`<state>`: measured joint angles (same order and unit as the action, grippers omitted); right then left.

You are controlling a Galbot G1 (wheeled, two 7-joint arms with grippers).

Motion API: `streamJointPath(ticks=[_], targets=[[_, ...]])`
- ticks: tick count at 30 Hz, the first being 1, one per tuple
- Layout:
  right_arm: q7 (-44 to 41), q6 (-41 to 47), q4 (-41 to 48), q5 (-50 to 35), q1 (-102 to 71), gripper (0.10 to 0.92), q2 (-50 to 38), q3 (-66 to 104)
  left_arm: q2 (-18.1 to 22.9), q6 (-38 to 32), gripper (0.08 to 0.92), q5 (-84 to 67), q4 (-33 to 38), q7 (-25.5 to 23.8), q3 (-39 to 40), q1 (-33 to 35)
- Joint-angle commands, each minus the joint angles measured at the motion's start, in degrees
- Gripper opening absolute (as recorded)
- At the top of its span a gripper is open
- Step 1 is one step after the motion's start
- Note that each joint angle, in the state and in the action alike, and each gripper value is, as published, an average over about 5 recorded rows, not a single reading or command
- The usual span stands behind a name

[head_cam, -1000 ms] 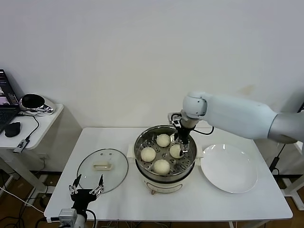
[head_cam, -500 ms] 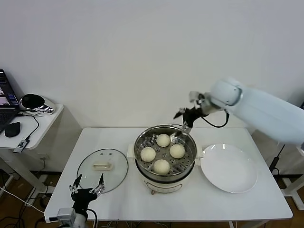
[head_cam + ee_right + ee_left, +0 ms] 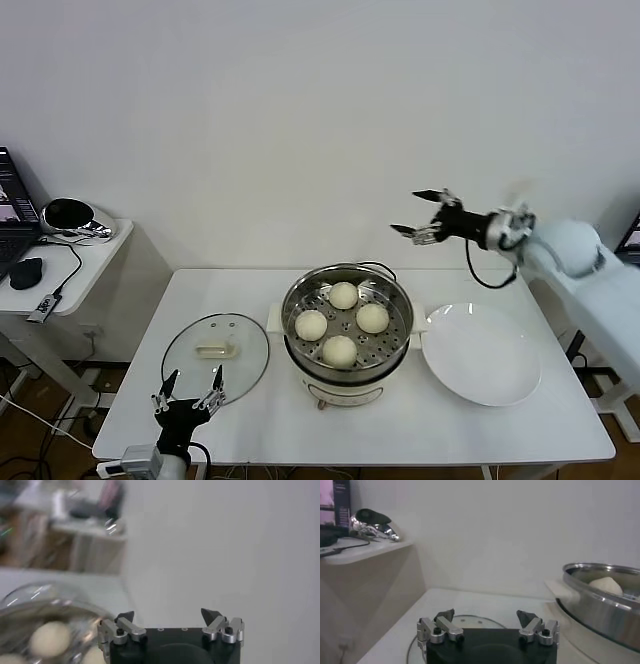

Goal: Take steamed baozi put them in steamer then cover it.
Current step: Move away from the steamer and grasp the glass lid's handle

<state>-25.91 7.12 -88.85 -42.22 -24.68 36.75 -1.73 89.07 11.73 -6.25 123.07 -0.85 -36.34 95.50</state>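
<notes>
At the far left a small side table [image 3: 85, 250] carries a dark round device [image 3: 68, 213] and a cable. On the white table [image 3: 250, 420], the left gripper [image 3: 188, 388] sits low at the near edge with its fingers spread and nothing between them, just in front of the glass lid [image 3: 216, 357], which lies flat beside the steamer [image 3: 347, 330]. The steamer stands mid-table, uncovered, and all four steamed baozi [image 3: 341, 350] rest on its perforated tray, close together in a diamond. To its right a white plate [image 3: 482, 354] lies just beside it. Above and behind the plate, the right gripper [image 3: 422, 211] hangs in the air with its fingers spread wide, holding nothing, well apart from the steamer.
</notes>
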Motion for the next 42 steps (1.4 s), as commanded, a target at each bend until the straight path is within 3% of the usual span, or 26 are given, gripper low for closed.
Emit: streamJointPath(ticks=[1,10,18,23,29,36,42], targets=[[15.4,-5.6,-7.2,-3.2,-44.6,0.823,10.4,39.8,-1.1,-0.5,0.823,7.0,-2.2,1.4,0.0,-1.9],[15.7,-5.2,-11.9,-4.0,-59.1,0.823,20.7,47.7,-4.2,-0.9,0.823,17.7,-6.7,1.8,-0.5,-4.2],[15.2,-5.2,-13.0,-1.8,-61.8,0.823,24.6,47.7,-7.3,-6.7,0.823,59.0,-13.3,3.1,2.4,-8.3],[14.4,-5.0,-14.4,-0.2,-62.9,0.823,25.0,47.3,-14.2,-7.3,0.823,73.5,-18.3,10.2,7.5,-11.1],[14.4,-4.8,-16.2,0.3,-63.5,0.823,25.4,47.6,-19.4,-10.7,0.823,80.2,-24.7,10.4,8.6,-15.2],[14.4,-4.8,-16.3,1.0,-63.8,0.823,26.3,47.7,-20.0,-10.0,0.823,80.2,-27.7,3.2,7.5,-17.5],[14.4,-5.0,-16.2,1.5,-63.7,0.823,26.6,47.6,-18.9,-7.6,0.823,79.2,-29.3,2.9,8.1,-18.8]])
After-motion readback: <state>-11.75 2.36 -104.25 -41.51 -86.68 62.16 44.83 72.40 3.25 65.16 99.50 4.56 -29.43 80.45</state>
